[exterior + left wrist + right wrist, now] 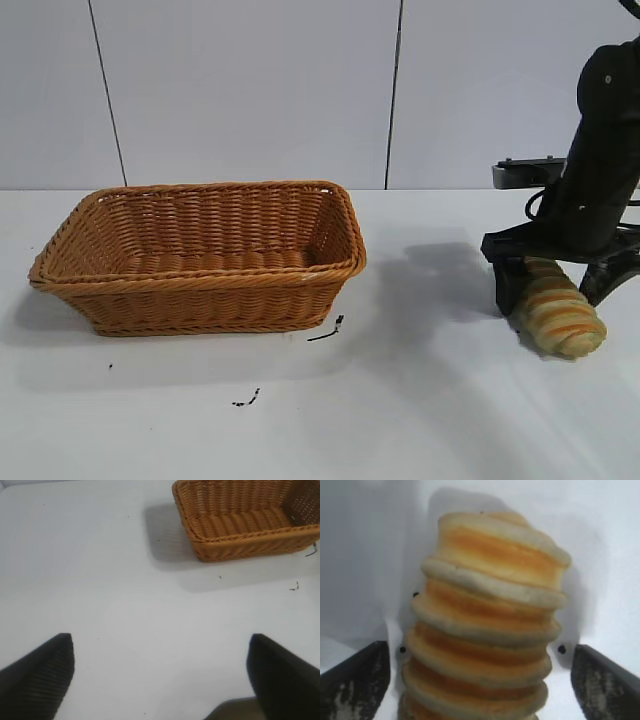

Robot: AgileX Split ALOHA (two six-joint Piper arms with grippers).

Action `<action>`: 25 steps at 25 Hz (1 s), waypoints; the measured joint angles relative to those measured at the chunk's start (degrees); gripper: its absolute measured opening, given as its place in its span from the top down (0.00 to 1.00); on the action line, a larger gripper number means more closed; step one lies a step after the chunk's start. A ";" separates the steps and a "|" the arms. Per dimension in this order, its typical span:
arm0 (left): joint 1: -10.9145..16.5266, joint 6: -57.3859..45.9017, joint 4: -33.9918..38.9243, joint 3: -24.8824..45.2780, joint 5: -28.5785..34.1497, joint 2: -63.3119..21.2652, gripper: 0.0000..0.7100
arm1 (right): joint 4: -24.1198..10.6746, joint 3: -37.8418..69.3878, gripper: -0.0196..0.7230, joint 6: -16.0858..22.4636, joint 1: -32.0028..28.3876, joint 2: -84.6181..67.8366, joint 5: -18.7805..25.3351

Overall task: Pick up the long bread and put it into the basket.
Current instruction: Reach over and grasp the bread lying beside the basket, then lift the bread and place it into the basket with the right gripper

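Right gripper (553,285) stands low at the 3 o'clock edge of the exterior view, its black arm coming down from the upper right corner, and its 2 fingers straddle the long bread (558,312) with the jaws spread wide. From the right wrist camera the 2 dark fingertips (355,680) sit at either side of the long bread (487,625) with bare white table showing between each tip and the loaf, so nothing is clamped. That loaf, tan-yellow with orange-brown crosswise ridges, lies on the white table (420,420) with its rounded free end pointing toward 5 o'clock in the exterior view, its other end tucked under the gripper. At 9 o'clock from the loaf and well apart from it sits the basket (200,280), an orange-brown wicker rectangle with flared sides and a braided rim, nothing visible inside it. 2 small black marks (326,330) lie on the table just off the basket's near right corner and a little nearer the camera. Left gripper (160,675) shows only in its own wrist camera, fingers parted wide over bare table, holding nothing, with the basket (240,540) farther off
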 joint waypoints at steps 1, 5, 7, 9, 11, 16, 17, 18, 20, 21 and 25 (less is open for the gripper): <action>0.00 0.00 0.00 0.00 0.00 0.00 0.02 | 0.00 -0.67 0.75 0.00 0.00 -0.42 0.94; 0.00 0.00 0.00 0.00 0.00 0.00 0.02 | 0.00 -6.69 0.75 -0.04 0.00 -3.84 7.21; 0.00 0.00 0.00 0.00 0.00 0.00 0.02 | 0.00 -11.22 0.75 -0.04 0.13 -5.84 11.43; 0.00 0.00 0.00 0.00 0.00 0.00 0.02 | 0.00 -15.88 0.77 -0.27 0.52 -7.07 15.72; 0.00 0.00 0.00 0.00 0.00 0.00 0.02 | 0.00 -20.78 0.77 -1.25 1.42 -7.46 19.36; 0.00 0.00 0.00 0.00 0.00 0.00 0.02 | 0.00 -29.56 0.78 -2.75 4.76 -7.12 23.63; 0.00 0.00 0.00 0.00 0.00 0.00 0.02 | 0.00 -31.60 0.78 -3.01 5.64 -6.73 23.99; 0.00 0.00 0.00 0.00 0.00 0.00 0.02 | 0.00 -33.79 0.78 -3.54 6.59 -6.14 24.30; 0.00 0.00 0.00 0.00 0.00 0.00 0.02 | 0.00 -38.18 0.78 -4.96 8.54 -4.39 25.71; 0.00 0.00 0.00 0.00 0.00 0.00 0.02 | 0.00 -40.74 0.78 -5.73 9.75 -3.14 26.58; 0.00 0.00 0.00 0.00 0.00 0.00 0.02 | 0.05 -50.58 0.78 -9.94 15.14 2.67 28.59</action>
